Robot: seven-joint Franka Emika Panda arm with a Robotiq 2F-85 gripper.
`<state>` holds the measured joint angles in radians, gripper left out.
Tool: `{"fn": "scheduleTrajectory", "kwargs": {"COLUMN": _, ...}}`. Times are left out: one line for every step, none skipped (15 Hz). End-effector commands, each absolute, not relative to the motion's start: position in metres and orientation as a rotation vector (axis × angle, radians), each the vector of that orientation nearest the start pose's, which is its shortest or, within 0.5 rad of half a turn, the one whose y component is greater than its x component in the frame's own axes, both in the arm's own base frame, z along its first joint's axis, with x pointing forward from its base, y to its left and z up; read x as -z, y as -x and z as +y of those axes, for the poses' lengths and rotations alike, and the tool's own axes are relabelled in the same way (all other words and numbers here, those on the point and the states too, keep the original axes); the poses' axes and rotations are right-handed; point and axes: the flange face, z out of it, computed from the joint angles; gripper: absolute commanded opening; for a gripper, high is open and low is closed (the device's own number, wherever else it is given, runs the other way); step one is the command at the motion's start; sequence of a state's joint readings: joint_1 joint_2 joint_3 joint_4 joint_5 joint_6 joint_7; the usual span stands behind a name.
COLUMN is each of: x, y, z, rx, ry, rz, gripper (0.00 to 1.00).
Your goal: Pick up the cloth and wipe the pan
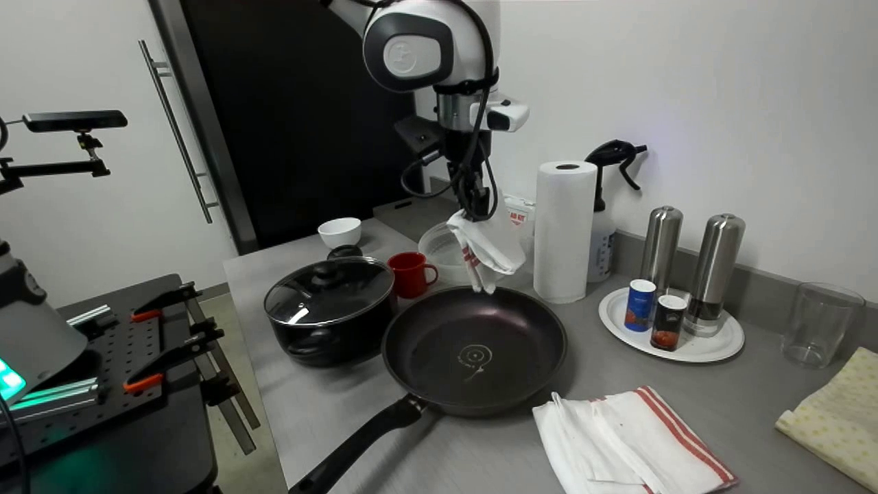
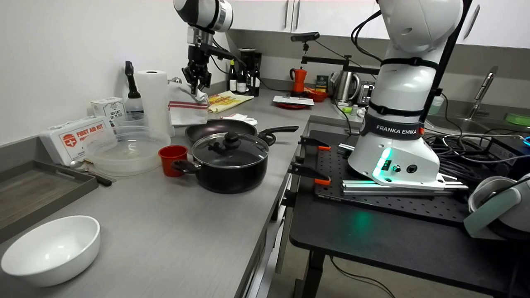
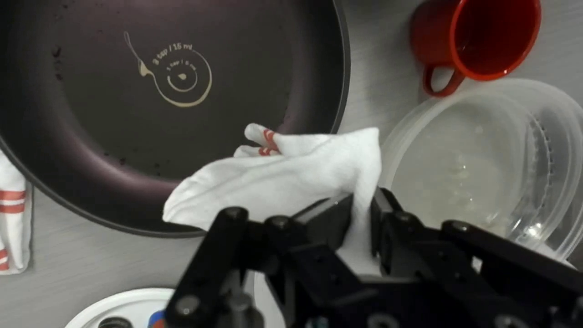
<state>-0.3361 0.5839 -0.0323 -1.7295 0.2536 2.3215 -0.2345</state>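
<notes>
Cloth (image 1: 492, 245) end-down from jaws

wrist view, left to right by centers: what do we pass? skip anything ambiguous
Folded towel → pan → cloth held by the gripper → red mug.

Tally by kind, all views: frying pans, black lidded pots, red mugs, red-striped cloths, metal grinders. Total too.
Frying pan: 1
Black lidded pot: 1
Red mug: 1
Red-striped cloths: 2 (one in the claw, plus the folded cloth)
Metal grinders: 2
Total: 7
</notes>
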Motion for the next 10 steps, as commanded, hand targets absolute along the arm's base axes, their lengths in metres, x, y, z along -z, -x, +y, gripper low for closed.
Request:
{"fn": "scheduleTrajectory", "kwargs": {"x": -0.226, "y": -0.606, "z": -0.241, "rx": 0.013, "ry": 2.907, "rz": 0.385, "gripper": 0.02}}
{"fn": "scheduleTrajectory", "kwargs": {"x": -0.219, "y": -0.599, "z": -0.244, "rx": -0.010, "ry": 2.902, "rz": 0.387, "gripper": 0.02}}
{"fn": "scheduleTrajectory", "kwargs": {"x": -0.213, "y": -0.593, "z": -0.248, "rx": -0.027, "ry": 2.894, "rz": 0.391, "gripper": 0.02}}
{"fn": "scheduleTrajectory", "kwargs": {"x": -0.205, "y": -0.587, "z": -0.251, "rx": -0.052, "ry": 2.886, "rz": 0.395, "gripper": 0.02}}
{"fn": "scheduleTrajectory", "kwargs": {"x": -0.199, "y": -0.582, "z": -0.253, "rx": -0.075, "ry": 2.879, "rz": 0.398, "gripper": 0.02}}
{"fn": "scheduleTrajectory", "kwargs": {"x": -0.191, "y": -0.577, "z": -0.255, "rx": -0.097, "ry": 2.869, "rz": 0.400, "gripper": 0.02}}
{"fn": "scheduleTrajectory", "kwargs": {"x": -0.184, "y": -0.573, "z": -0.256, "rx": -0.123, "ry": 2.863, "rz": 0.405, "gripper": 0.02}}
{"fn": "scheduleTrajectory", "kwargs": {"x": -0.176, "y": -0.569, "z": -0.258, "rx": -0.151, "ry": 2.858, "rz": 0.414, "gripper": 0.02}}
{"fn": "scheduleTrajectory", "kwargs": {"x": -0.169, "y": -0.565, "z": -0.259, "rx": -0.170, "ry": 2.847, "rz": 0.416, "gripper": 0.02}}
{"fn": "scheduleTrajectory", "kwargs": {"x": -0.163, "y": -0.562, "z": -0.259, "rx": -0.191, "ry": 2.840, "rz": 0.422, "gripper": 0.02}}
